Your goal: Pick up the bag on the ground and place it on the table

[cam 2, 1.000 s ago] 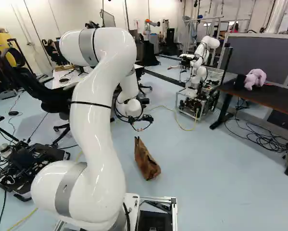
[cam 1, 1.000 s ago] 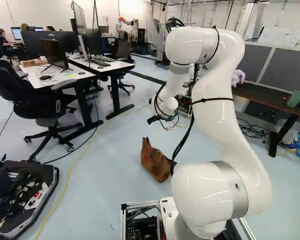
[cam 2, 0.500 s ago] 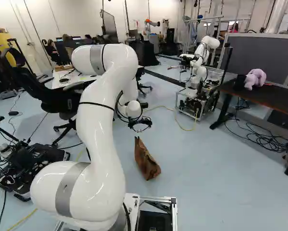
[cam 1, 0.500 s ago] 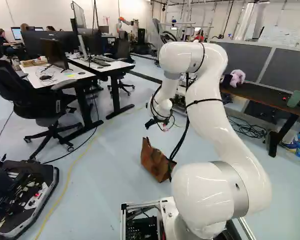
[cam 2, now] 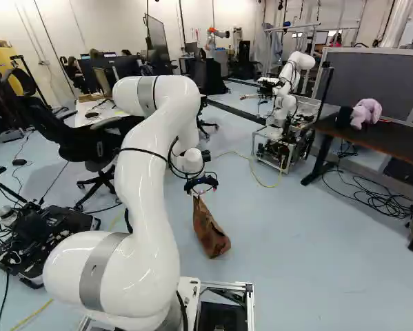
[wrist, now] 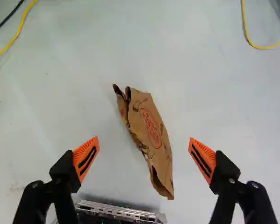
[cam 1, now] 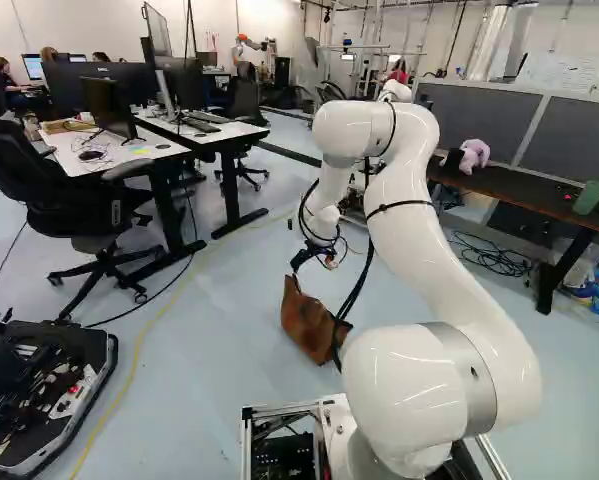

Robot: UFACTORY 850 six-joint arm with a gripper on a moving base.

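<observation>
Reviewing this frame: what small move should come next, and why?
Probably lower the claw straight on toward the brown bag, keeping it open. In the wrist view the bag lies between the spread orange pads, touching neither, and the base views show the claw above the bag's upper end.

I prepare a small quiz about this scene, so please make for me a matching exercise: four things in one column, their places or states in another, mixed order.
Things
1. Brown paper bag with red print
2. Black two-finger gripper with orange pads
3. Pale purple plush toy
4. Black swivel chair with armrests

Places or states
A. Open, holding nothing
B. Beside the white-topped desk
C. On the pale floor, ungripped
D. On the dark table

Right pairs: 1-C, 2-A, 3-D, 4-B
</observation>
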